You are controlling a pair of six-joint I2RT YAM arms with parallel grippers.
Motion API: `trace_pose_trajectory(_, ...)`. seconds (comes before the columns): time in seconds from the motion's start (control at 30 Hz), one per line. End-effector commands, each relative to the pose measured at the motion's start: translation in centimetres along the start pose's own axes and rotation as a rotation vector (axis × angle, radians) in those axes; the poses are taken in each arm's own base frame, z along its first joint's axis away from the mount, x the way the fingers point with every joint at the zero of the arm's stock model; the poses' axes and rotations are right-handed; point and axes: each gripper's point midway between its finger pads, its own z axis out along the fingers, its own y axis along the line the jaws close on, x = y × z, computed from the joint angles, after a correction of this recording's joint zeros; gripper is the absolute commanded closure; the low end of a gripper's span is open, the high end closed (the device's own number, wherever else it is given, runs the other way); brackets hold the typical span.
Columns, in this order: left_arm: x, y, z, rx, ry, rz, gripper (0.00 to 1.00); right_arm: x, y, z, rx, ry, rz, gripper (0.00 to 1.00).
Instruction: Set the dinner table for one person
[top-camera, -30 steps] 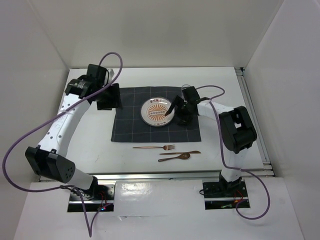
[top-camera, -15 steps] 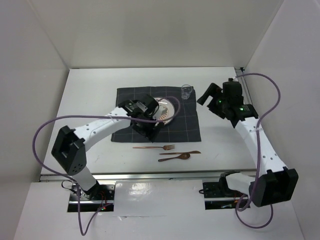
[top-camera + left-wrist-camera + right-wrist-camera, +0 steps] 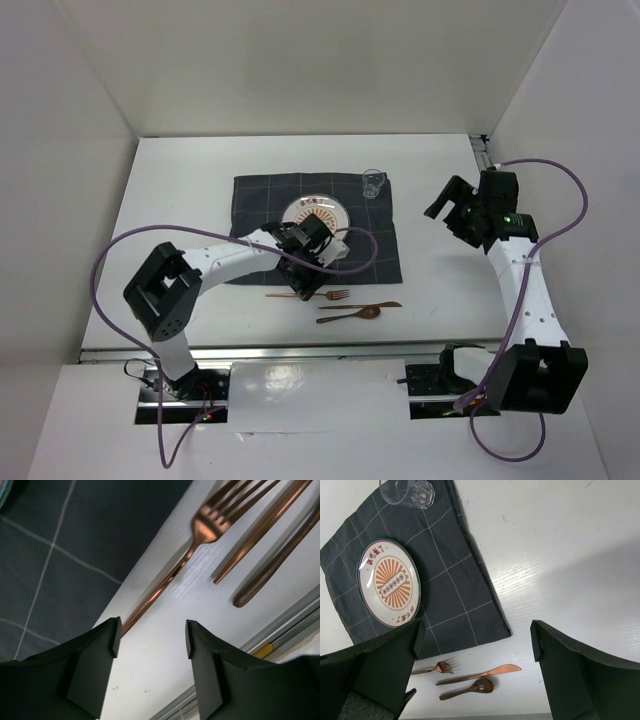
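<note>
A white back wall (image 3: 320, 60) stands behind the table (image 3: 180, 300); a left wall (image 3: 50, 180) and a right wall (image 3: 590, 100), both plain white, close the sides; the tabletop is white and flat, with a fine grain seen from the wrist views; a metal rail (image 3: 330, 348) runs along its near edge, a side rail (image 3: 500, 230) along its right edge; in front lies a glossy white board (image 3: 320, 420) with bright reflections; the light is soft; a pale grey shadow (image 3: 580, 565) crosses the table.

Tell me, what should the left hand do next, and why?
Probably lower and grip the fork by its handle. The left hand is open, the handle lies at the edge of the gap between its fingers, and the fork sits on the table off the cloth, not yet beside the plate.
</note>
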Motion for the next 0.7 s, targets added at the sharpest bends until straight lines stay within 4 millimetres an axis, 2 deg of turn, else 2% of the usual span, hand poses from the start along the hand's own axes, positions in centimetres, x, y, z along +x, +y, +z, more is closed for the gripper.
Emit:
trace_pose_trajectory(0.0,-0.3,-1.0,1.6,0.039,-0.003,0.102,0.31,0.1,-0.1,0.1,-0.028,0.011,-0.02,0.0)
trace_pose_trajectory(0.13,-0.5,-1.7,2.3,0.045,-0.003,0.121,0.31,0.1,-0.7,0.2,-0.022,0.016,-0.014,0.0)
trace_pose_trajectory(0.17,0.1,-1.5,2.7,0.038,0.017,0.12,0.31,0.1,-0.7,0.2,-0.022,0.015,-0.014,0.0)
trace_pose_trajectory(0.33,0.2,-0.6,3.9,-0.005,0.026,0.129,0.32,0.1,-1.0,0.5,-0.012,0.019,-0.007,0.0)
trace_pose_trajectory(0.47,0.5,-0.6,4.4,-0.004,0.035,0.129,0.32,0.1,-1.0,0.5,-0.012,0.019,-0.007,0.0)
trace_pose_trajectory(0.53,0.8,-0.7,4.8,0.008,0.047,0.138,0.35,0.2,-0.9,0.4,-0.02,0.024,-0.007,0.0)
trace_pose_trajectory(0.63,1.6,-1.1,5.7,0.035,0.092,0.145,0.53,0.3,-1.0,0.7,-0.016,0.032,-0.005,0.0)
trace_pose_trajectory(0.67,1.3,-1.2,5.8,0.044,0.09,0.145,0.68,0.3,-1.0,0.7,-0.016,0.032,-0.005,0.0)
